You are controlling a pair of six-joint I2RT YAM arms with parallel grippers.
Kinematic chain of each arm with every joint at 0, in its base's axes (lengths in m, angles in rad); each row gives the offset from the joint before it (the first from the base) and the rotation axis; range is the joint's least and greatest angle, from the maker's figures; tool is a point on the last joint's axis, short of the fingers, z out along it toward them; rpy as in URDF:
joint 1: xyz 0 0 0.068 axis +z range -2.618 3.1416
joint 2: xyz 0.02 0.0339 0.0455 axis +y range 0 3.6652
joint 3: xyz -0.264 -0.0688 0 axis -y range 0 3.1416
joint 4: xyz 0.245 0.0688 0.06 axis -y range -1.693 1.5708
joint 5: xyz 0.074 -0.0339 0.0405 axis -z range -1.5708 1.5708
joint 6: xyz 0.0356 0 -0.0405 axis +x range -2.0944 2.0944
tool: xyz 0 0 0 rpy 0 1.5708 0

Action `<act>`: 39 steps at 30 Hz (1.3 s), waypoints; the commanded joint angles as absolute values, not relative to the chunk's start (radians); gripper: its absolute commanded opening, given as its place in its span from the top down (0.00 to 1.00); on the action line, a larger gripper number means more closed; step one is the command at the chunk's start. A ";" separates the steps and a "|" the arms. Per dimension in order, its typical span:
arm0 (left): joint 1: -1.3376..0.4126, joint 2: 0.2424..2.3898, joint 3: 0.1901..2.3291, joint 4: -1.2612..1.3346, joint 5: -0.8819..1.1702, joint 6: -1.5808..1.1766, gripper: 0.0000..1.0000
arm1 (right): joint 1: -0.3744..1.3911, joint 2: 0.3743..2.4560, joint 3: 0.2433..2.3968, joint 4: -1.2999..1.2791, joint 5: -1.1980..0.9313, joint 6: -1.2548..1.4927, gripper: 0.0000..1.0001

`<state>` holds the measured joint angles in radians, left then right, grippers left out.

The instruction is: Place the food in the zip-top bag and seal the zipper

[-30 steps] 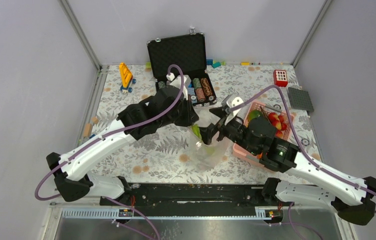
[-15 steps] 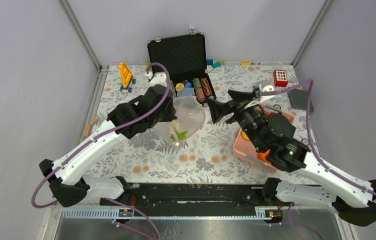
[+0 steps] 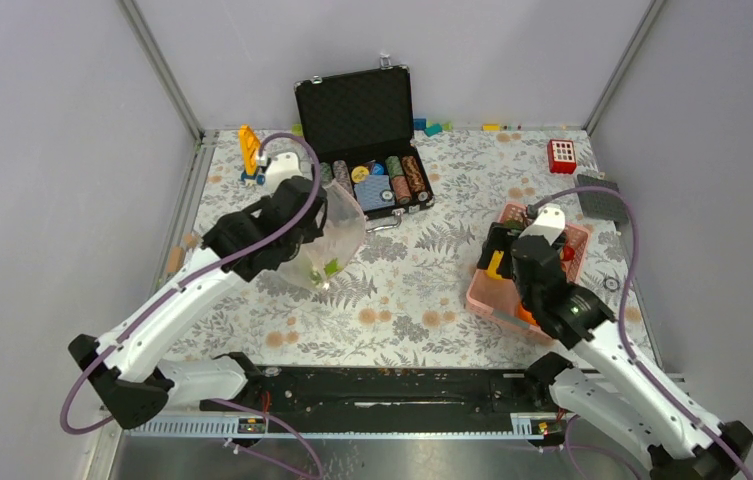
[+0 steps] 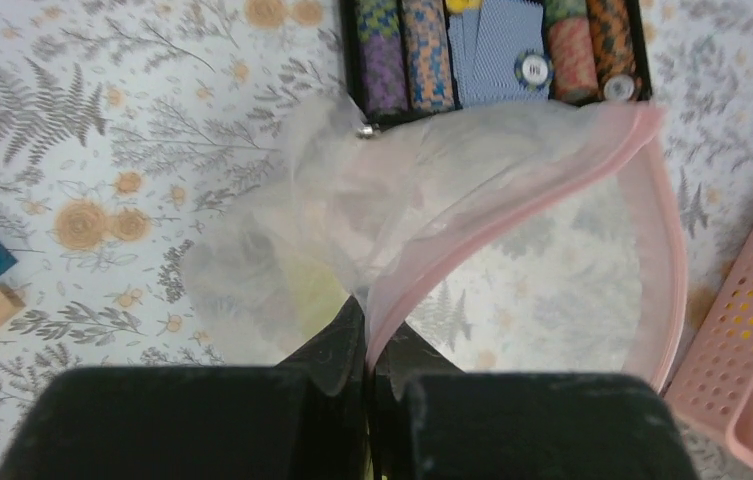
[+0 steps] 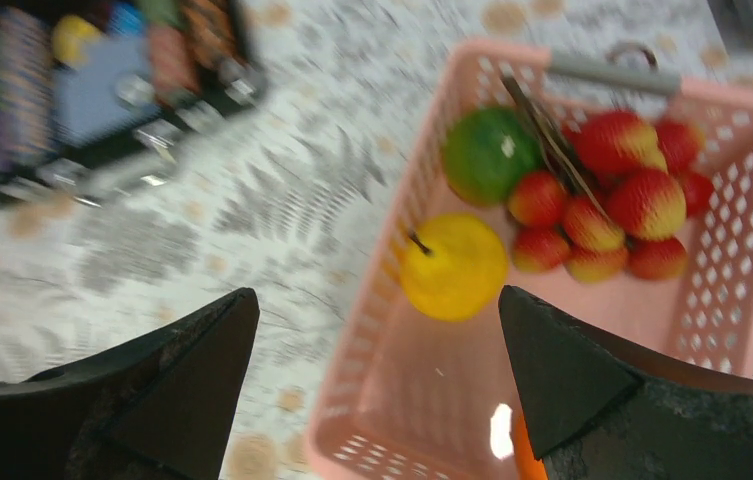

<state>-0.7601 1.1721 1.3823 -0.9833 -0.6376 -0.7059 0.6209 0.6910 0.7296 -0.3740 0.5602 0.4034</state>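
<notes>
My left gripper [image 4: 367, 345] is shut on the pink zipper [image 4: 522, 185] of the clear zip-top bag [image 4: 422, 200] and holds it hanging off the table. The bag's mouth gapes to the right. The pale-green celery [image 3: 329, 267] lies inside it and shows faintly in the left wrist view [image 4: 310, 295]. My right gripper [image 5: 377, 315] is open and empty over the left side of the pink basket [image 5: 742, 300]. In the basket lie the yellow lemon [image 5: 454, 265], the green round fruit [image 5: 487, 155], the red cluster [image 5: 622, 205] and, at the frame's edge, the orange [image 5: 522, 450].
An open black case of poker chips [image 3: 362, 130] stands at the back, just behind the bag. A yellow toy [image 3: 251, 150] is at the back left. A red block [image 3: 562, 155] and a grey plate [image 3: 602, 197] are at the back right.
My left arm has carried the bag left and back, away from the middle. My right gripper has left the bag and swung right over the basket, still open.
</notes>
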 commanded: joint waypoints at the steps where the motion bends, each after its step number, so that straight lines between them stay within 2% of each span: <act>1: -0.756 1.186 1.278 -0.822 -0.500 -0.669 1.00 | 0.545 0.762 0.647 -0.374 0.579 0.416 0.02; 4: -0.757 1.183 1.210 -0.735 -0.392 -0.647 1.00 | 0.508 0.860 0.613 -0.337 0.619 0.390 0.00; 5: -0.757 1.185 1.194 -0.717 -0.375 -0.642 1.00 | 0.500 0.889 0.605 -0.314 0.603 0.379 0.03; 14: -0.757 1.186 1.146 -0.673 -0.332 -0.632 1.00 | 0.491 1.116 0.634 -0.175 0.605 0.379 0.11; 22: -0.759 1.150 1.113 -0.642 -0.316 -0.633 1.00 | 0.486 1.177 0.647 -0.208 0.728 0.512 0.19; 28: -0.757 1.139 1.096 -0.631 -0.299 -0.630 1.00 | 0.483 1.215 0.671 -0.210 0.772 0.532 0.19; 33: -0.757 1.135 1.089 -0.632 -0.296 -0.636 1.00 | 0.480 1.231 0.678 -0.210 0.795 0.556 0.30; 39: -0.758 1.117 1.059 -0.619 -0.280 -0.649 1.00 | 0.480 1.220 0.661 -0.210 0.809 0.570 0.59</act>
<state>-0.7601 1.1591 1.0794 -0.6777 -0.3058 -0.6437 0.4885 1.2251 0.6403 -0.2222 0.7433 0.5316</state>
